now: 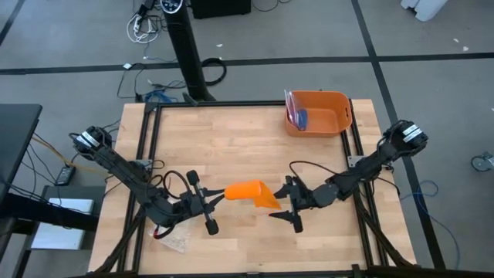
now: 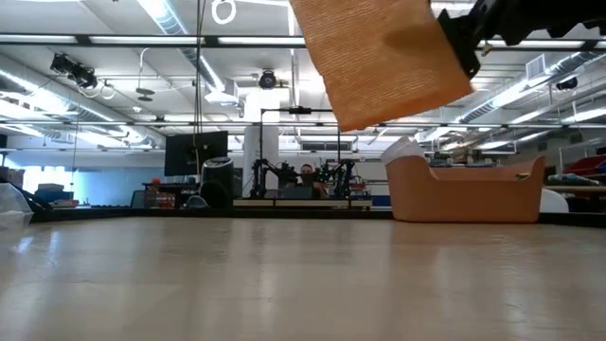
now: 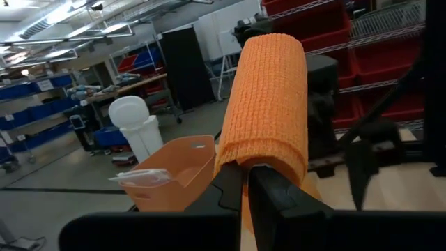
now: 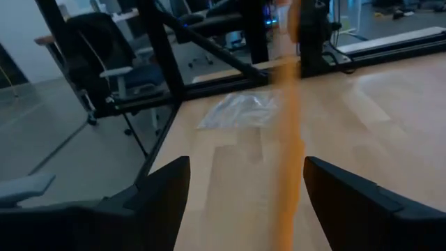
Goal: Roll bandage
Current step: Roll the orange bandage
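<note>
Light wooden plank table (image 1: 247, 147) with a black metal frame is the work surface. Two dark arms reach in from its left and right sides toward the front middle. Rigid orange plastic bin (image 1: 318, 113) sits at the back right corner of the table, a clear plastic sleeve with something blue in it leaning against its inner left wall; the bin also shows in the low view (image 2: 464, 189), standing on the table well behind the action. The bright orange stretchy cloth bandage (image 1: 251, 192) is held off the table between the two grippers, front centre: low view has it hanging in the air (image 2: 379, 57) with nothing under it. Left gripper (image 1: 214, 197) is clamped on the bandage's left end; left wrist view shows the cloth wound into a ribbed orange roll, its near end pinched in the fingertips. Right gripper (image 1: 287, 205) sits just beside the bandage's right end with its fingers spread wide; in the right wrist view the band (image 4: 288, 118) runs as a thin edge-on orange strip through the gap between the two fingers (image 4: 160, 188), touching neither as far as I can see. Crinkled clear plastic bag (image 1: 174, 239) lies near the front left corner, under the left arm; also seen on the wood (image 4: 240, 110) in the right wrist view.
</note>
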